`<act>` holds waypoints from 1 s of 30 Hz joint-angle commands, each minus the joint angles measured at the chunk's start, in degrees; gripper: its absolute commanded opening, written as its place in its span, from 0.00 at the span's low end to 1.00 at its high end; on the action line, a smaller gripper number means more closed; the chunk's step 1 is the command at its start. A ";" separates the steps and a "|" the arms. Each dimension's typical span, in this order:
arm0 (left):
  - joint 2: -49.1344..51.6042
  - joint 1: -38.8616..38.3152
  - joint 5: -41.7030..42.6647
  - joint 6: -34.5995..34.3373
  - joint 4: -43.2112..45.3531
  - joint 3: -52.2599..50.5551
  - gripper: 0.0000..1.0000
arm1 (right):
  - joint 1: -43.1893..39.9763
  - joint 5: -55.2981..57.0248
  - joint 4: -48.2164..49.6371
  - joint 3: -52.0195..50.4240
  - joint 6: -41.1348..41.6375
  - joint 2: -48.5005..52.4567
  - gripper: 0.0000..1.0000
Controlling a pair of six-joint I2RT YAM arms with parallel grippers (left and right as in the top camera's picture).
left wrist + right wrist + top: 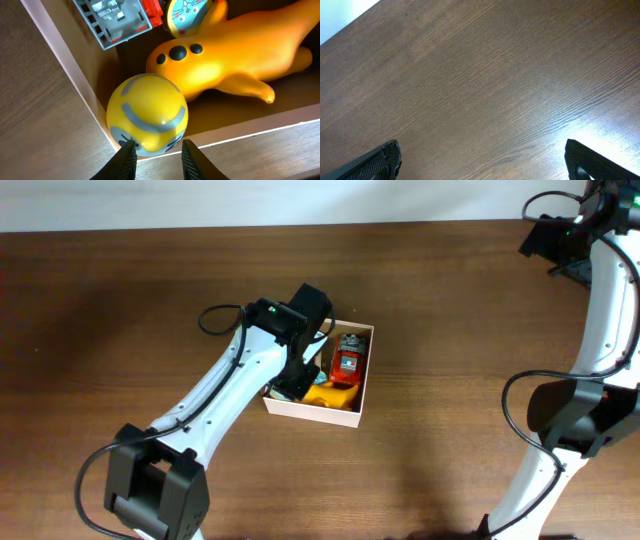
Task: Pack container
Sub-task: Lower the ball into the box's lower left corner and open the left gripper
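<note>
Starting at the left claw (156, 150): it's seen reaching down into a corner of the container (75, 70), with its two fingers (127, 160) set fairly narrow. A round yellow ball (147, 115) with grey stripes is sat right at the tips, and it's wider than the gap between them. Whether the ball is actually being pinched or only touched can't be told from this angle, tbh.

Just beyond the ball, a glossy orange toy (240, 55) with black dots is laid across the tan floor of the container, pressed up against the ball. Further back, a grey gridded piece with red parts (112, 17) and a small round face in blue and yellow (186, 15) can be made out at the top edge of the left wrist view.

From overhead, the container (315, 412) is found near the middle of the table (120, 300), turned a bit askew, with the left arm bent over its left side. A red toy (347, 360) is seen inside toward the far right wall.

The right claw (481, 150) is held way off at the far right corner, well apart from the container, with its fingers spread wide and only bare wood grain seen between them.
</note>
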 commanded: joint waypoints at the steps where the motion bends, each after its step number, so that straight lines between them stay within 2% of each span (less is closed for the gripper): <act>1: 0.33 0.37 -0.24 -0.17 1.18 0.35 0.31 | 0.00 0.11 0.00 -0.07 0.48 0.11 0.99; 10: 0.37 0.37 -0.22 -0.20 9.49 -6.97 0.31 | 0.00 0.11 0.00 -0.07 0.48 0.11 0.99; 21: 0.39 0.39 -0.20 -0.20 11.45 -8.81 0.31 | 0.00 0.11 0.00 -0.07 0.48 0.11 0.99; 30: 0.39 0.39 -0.22 -1.31 16.17 -15.23 0.31 | 0.00 0.11 0.00 -0.07 0.48 0.11 0.99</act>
